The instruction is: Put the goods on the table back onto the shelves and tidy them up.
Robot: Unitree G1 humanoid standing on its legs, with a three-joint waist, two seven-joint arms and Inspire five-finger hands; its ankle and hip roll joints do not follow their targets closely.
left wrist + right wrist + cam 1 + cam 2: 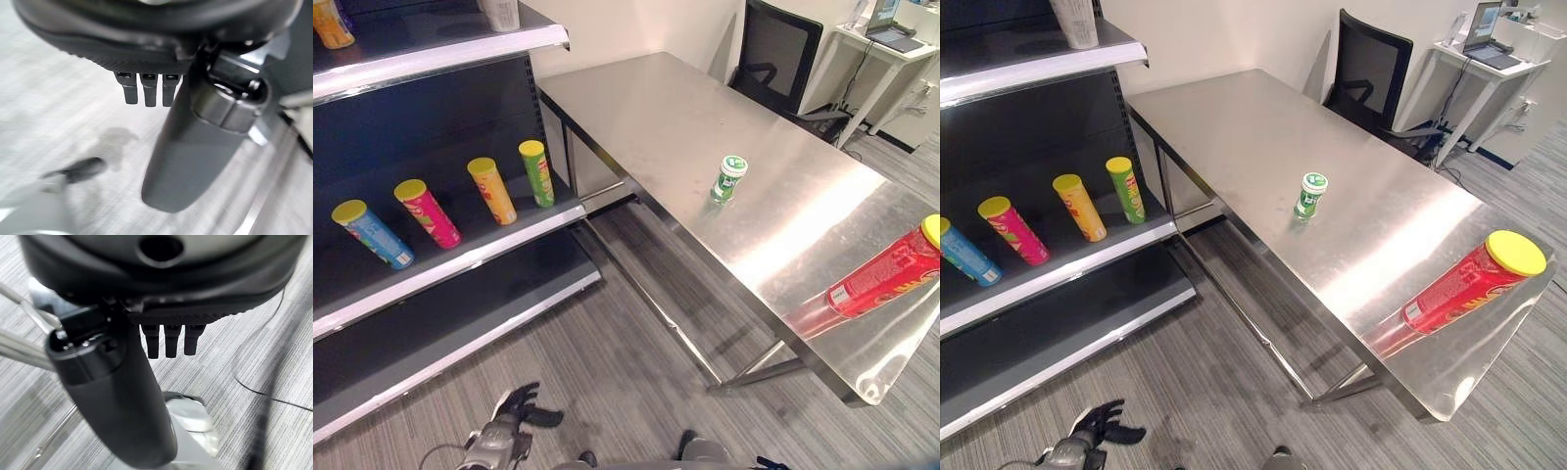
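Observation:
On the steel table point(646, 108) a small green canister point(729, 178) stands upright near the middle. A tall red can with a yellow lid point(886, 274) stands upright at the table's near right corner. On the middle shelf point(460, 269) stand a blue can point(374, 235), a pink can point(428, 213), an orange can point(492, 191) and a green can point(537, 173). My left hand point(514, 411) hangs low over the floor, open and holding nothing. In the right wrist view my right hand point(117, 401) also hangs over the carpet, open and holding nothing.
The top shelf point(440, 49) carries an orange container point(333, 24) and a white cup point(501, 14). A black office chair point(778, 59) stands behind the table, with a white desk and laptop point(891, 39) beyond it. Grey carpet point(607, 362) lies between shelf and table.

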